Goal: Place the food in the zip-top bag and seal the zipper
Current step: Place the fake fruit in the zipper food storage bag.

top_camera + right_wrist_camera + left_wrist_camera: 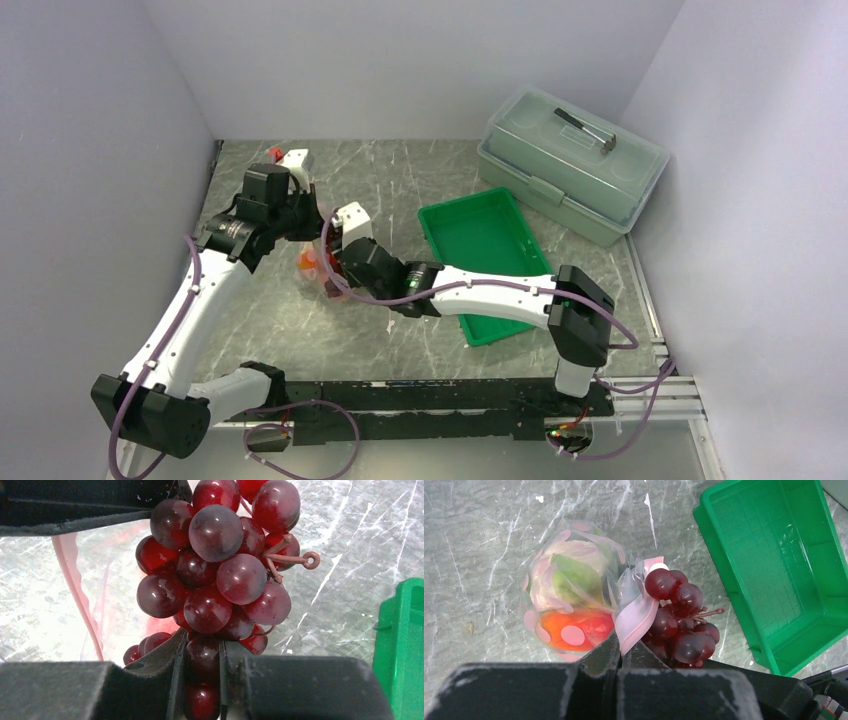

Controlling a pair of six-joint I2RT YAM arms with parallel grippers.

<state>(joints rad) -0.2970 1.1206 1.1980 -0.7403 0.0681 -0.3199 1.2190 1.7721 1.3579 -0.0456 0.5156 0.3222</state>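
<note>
Grape bunch [215,575], clamped in right gripper [199,666], at mouth of zip-top bag [566,580]; bag lies at 9 o'clock from grapes, left-wrist view; left gripper [620,652] pinches its zipper strip [636,622].

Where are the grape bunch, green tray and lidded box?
grape bunch [215,575], right wrist view, middle grape
green tray [774,555], left wrist view, bare floor
lidded box [555,155], top external view, clear lid
</note>
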